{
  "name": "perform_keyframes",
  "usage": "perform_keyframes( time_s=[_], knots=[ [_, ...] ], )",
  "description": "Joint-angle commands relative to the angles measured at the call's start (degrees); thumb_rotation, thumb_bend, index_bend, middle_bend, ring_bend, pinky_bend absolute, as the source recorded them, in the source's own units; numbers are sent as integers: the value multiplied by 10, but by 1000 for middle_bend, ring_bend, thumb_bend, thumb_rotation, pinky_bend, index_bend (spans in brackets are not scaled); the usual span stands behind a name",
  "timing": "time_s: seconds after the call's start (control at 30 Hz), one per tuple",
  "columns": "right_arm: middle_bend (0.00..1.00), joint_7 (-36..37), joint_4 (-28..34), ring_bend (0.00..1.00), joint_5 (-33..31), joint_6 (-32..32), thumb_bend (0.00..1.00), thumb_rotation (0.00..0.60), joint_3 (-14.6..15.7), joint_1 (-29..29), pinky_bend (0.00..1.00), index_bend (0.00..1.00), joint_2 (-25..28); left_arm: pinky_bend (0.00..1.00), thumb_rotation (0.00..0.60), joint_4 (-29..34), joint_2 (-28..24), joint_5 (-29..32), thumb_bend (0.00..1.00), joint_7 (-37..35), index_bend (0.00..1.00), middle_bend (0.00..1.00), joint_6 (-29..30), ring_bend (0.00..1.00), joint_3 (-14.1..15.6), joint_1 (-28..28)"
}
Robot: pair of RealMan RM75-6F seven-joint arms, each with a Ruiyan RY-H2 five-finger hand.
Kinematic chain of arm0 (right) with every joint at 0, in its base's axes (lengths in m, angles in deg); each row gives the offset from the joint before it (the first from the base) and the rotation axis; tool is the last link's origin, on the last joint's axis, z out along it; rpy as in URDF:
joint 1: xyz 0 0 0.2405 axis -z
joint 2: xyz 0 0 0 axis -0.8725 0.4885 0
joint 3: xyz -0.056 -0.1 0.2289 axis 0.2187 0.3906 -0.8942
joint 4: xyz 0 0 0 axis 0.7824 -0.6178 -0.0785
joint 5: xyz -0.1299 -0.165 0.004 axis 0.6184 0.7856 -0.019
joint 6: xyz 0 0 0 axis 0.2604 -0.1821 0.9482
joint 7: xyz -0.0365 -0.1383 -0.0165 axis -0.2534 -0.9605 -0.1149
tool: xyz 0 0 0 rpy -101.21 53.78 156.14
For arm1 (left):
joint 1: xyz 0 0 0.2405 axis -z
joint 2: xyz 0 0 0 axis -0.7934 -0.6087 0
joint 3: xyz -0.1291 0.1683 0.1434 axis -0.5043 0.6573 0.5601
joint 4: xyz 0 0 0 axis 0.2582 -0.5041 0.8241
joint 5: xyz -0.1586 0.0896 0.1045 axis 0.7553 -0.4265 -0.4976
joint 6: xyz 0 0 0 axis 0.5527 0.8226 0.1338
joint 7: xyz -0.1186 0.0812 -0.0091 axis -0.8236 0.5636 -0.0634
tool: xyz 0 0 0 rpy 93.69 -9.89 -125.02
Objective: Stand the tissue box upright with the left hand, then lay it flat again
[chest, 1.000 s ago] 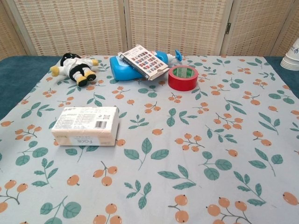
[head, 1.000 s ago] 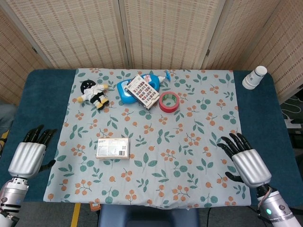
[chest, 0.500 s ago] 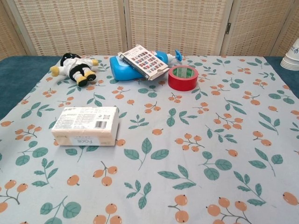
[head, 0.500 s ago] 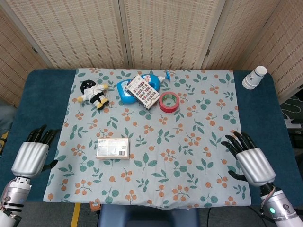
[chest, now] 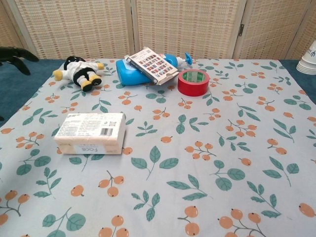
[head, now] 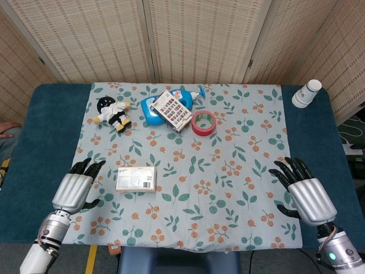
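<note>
The pale rectangular tissue box (head: 136,178) lies flat on the leaf-and-berry printed tablecloth (head: 228,188), at about 8 o'clock from the cloth's centre, well apart from the clutter at 12 o'clock. The left hand (head: 74,188) hovers just beside the box at its 9 o'clock side, fingers spread, holding nothing; no fingertip touches the cloth. The right hand (head: 305,194) rests open at 4 o'clock, far from the work.

To stand the box well, I judge the left hand should close across the short end nearest it, thumb on one broad face and fingers on the other, then tip the box about its far edge. A soft pack may buckle, so a firm, low grip seems wise.
</note>
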Motion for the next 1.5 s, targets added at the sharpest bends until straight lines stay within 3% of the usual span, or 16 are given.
perform_keyframes(
  time_s=[0.03,0.17,0.43,0.7,1.07,1.5],
  knots=[
    [108,1,0,0,-1,1,115,600,0,0,66,204,1,122,600,14,71,68,178,69,66,146,15,14,-29,54],
    [108,5,2,0,-1,-2,114,600,-2,1,66,204,5,122,600,13,126,116,178,120,58,145,39,10,-49,97],
    [108,13,10,0,2,-23,115,600,-8,9,66,204,19,120,600,19,230,211,180,215,52,136,146,0,-87,164],
    [108,27,14,0,5,-27,115,600,-8,13,66,204,31,117,600,-45,315,284,179,269,12,117,210,0,-107,215],
    [108,36,16,0,9,-31,115,600,-10,17,66,204,39,117,600,-104,377,324,178,274,7,98,219,0,-117,253],
    [108,51,16,0,6,-43,114,600,-16,22,66,203,48,122,600,-181,405,365,177,278,21,99,176,0,-133,287]
  ],
)
